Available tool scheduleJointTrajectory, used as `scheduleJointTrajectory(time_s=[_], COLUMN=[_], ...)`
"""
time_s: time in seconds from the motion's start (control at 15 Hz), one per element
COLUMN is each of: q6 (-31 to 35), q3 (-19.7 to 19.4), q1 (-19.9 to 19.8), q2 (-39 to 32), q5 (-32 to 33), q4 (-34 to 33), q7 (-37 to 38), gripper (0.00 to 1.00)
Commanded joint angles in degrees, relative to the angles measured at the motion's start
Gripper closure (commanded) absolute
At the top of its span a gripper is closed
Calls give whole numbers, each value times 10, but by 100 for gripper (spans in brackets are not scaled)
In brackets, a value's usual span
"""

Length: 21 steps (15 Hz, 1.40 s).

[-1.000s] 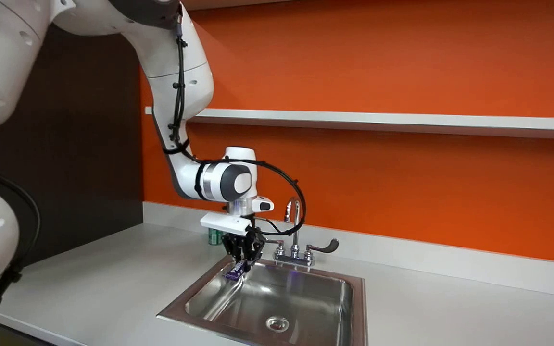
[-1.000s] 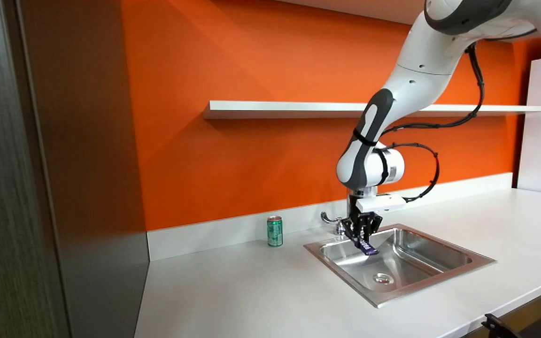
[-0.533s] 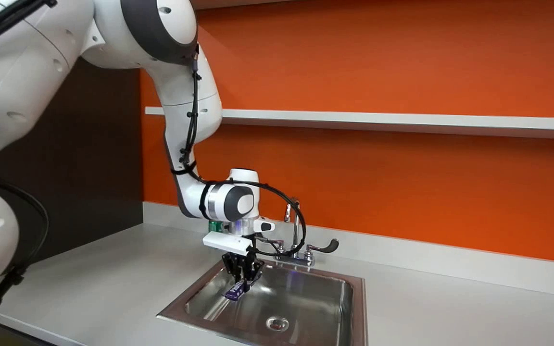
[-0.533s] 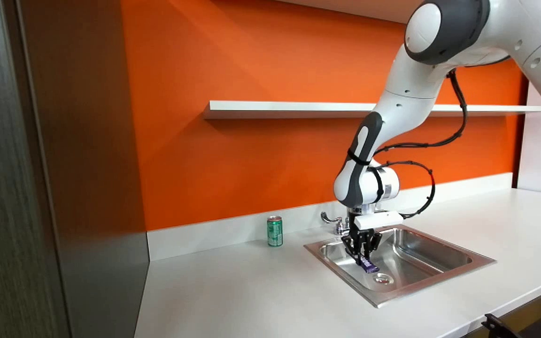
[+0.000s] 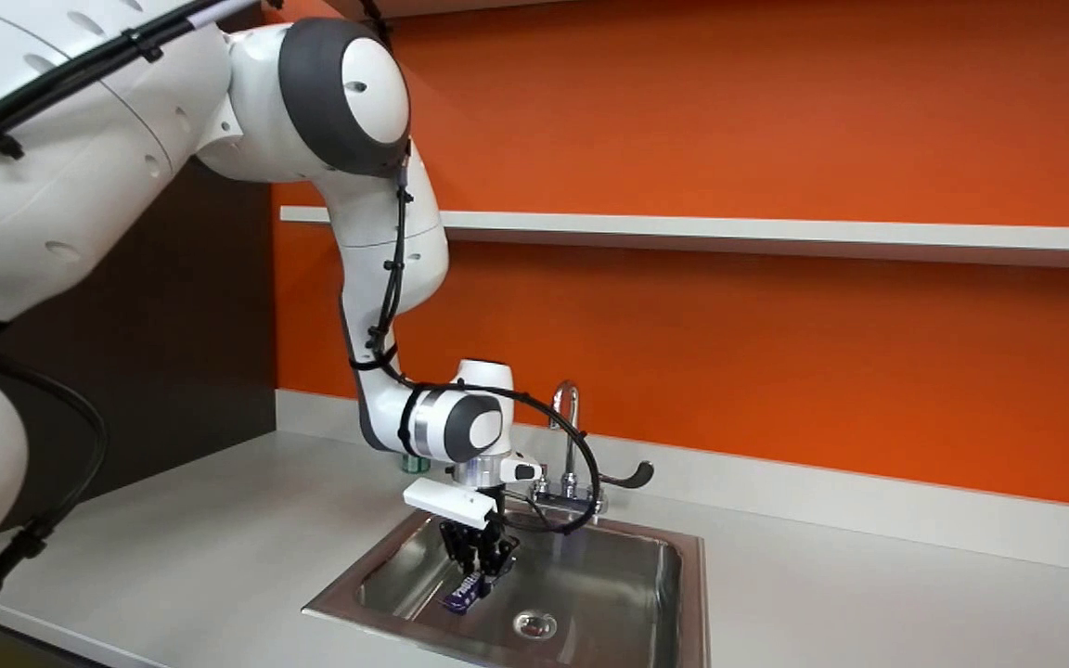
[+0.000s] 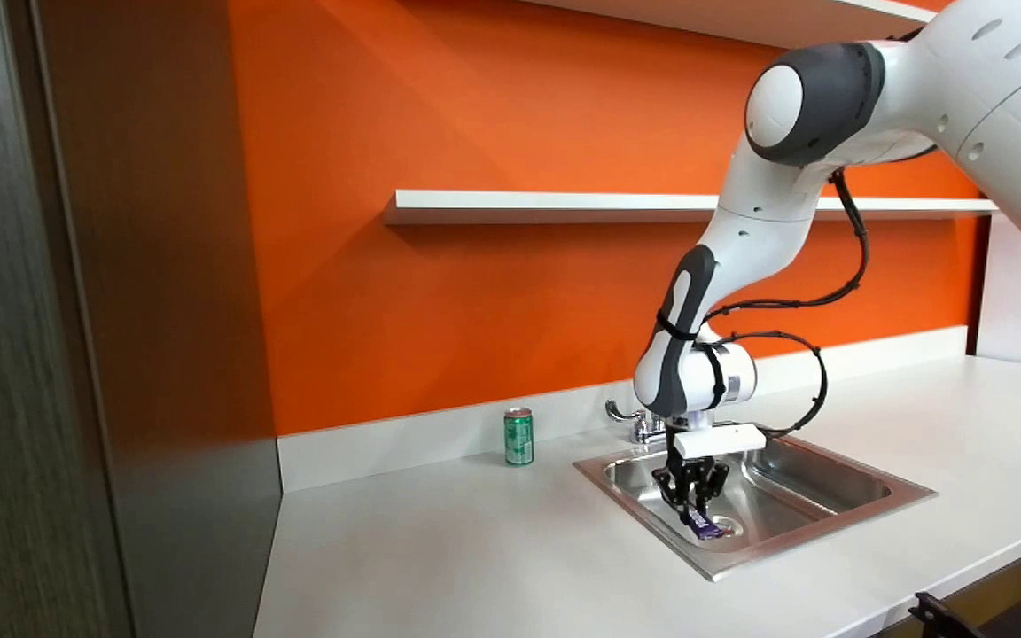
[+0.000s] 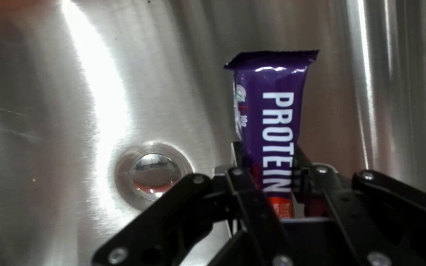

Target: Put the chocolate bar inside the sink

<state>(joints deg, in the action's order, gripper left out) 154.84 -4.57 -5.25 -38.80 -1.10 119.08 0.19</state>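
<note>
The claw (image 7: 268,155) grips the purple bar (image 7: 276,118) by its long sides, far end jutting free, over the sink (image 5: 590,575) bottom near the drain (image 7: 155,173), contact unclear. Likely light, firm, slick-wrapped, it suits a gentle hold across its middle.

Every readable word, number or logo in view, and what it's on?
"PROTEIN": front of the chocolate bar, wrist view.
"10g": the bar's side edge, tiny but probable.
Too small to read: the bar's round emblem, lettering on its red patch, markings on the green can.
</note>
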Motion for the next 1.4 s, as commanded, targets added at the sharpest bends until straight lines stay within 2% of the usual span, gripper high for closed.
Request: scheduleJointTrajectory(time_s=[0.0,0.6,0.67,0.73,1.13,1.33], q6=[7,10,10,11,29,43], q3=[9,9,8,7,8,8], q1=[-21,-36,-35,-35,-39,-39], q2=[-26,-43,-42,-40,1,38], q5=[-10,-11,-11,-11,-13,-15], q4=[-20,-26,-26,-23,7,34], q7=[-9,-8,-6,-7,-8,-8], gripper=[93,93,60,43,0,0])
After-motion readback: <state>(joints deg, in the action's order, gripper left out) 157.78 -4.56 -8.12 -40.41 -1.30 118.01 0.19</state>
